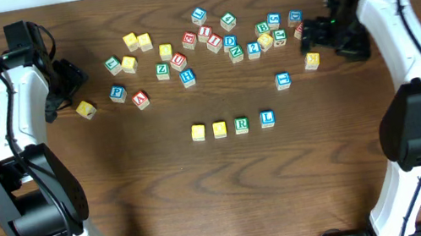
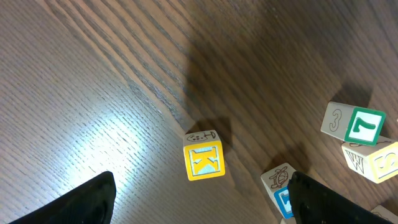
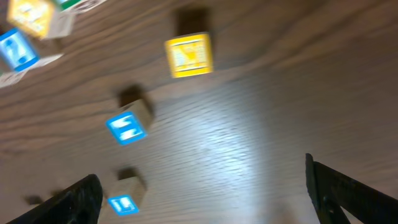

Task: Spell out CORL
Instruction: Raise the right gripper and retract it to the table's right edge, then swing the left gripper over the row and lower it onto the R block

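Observation:
Four cubes stand in a row at the table's middle: a yellow-topped cube (image 1: 198,132), a second yellow-topped cube (image 1: 219,128), the green R cube (image 1: 241,125) and the blue L cube (image 1: 267,118). The L cube (image 3: 124,199) also shows blurred at the lower left of the right wrist view. My left gripper (image 1: 71,76) hovers at the far left, open and empty (image 2: 202,204), above a loose yellow cube (image 2: 204,162). My right gripper (image 1: 309,33) is at the far right by the cube pile, open with nothing between its fingers (image 3: 205,194).
Several loose letter cubes lie scattered across the back of the table (image 1: 214,38). A yellow cube (image 1: 312,60) and a blue cube (image 1: 282,80) lie below the right gripper. A blue-faced cube (image 2: 281,190) lies on the table below my left gripper's right finger, and a green 7 cube (image 2: 357,126) is farther right.

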Tool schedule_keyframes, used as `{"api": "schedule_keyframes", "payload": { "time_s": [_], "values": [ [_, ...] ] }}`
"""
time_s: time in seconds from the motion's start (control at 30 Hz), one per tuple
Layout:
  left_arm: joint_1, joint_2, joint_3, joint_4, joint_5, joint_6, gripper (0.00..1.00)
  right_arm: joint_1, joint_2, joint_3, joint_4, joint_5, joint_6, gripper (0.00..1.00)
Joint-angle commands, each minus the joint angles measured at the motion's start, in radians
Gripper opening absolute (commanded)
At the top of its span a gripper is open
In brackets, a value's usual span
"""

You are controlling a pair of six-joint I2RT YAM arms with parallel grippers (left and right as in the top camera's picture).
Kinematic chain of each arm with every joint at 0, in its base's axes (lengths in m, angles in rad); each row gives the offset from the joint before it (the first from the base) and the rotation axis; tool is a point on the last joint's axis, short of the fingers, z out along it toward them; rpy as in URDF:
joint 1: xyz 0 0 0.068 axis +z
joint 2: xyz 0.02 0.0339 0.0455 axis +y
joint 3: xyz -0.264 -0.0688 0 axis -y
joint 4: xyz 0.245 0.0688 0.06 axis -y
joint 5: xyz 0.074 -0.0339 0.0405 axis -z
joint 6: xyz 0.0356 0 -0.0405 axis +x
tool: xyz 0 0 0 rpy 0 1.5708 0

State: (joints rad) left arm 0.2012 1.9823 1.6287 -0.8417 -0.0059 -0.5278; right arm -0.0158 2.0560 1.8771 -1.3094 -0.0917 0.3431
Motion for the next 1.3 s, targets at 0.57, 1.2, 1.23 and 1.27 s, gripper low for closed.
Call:
{"api": "schedule_keyframes", "payload": {
  "time_s": [0.57, 1.2, 1.23, 1.27],
  "values": [
    [-0.175, -0.135, 0.005, -0.206, 0.566, 0.375, 0.87, -0.055, -0.002, -0.100, 0.109, 0.070, -0.086, 0.99],
    [-0.706, -0.109, -0.055, -0.182, 0.210, 0.130, 0.82, -0.072, -0.003, -0.198, 0.196, 0.051, -0.030, 0.99],
    [-0.727, -0.109, -0.055, -0.167, 0.167, 0.088, 0.82, -0.077, -0.003, -0.183, 0.163, 0.051, -0.030, 0.99],
    [-0.740, -0.108, -0.055, -0.156, 0.142, 0.071, 0.82, -0.083, -0.005, -0.169, 0.138, 0.057, -0.031, 0.99]
  ]
}}
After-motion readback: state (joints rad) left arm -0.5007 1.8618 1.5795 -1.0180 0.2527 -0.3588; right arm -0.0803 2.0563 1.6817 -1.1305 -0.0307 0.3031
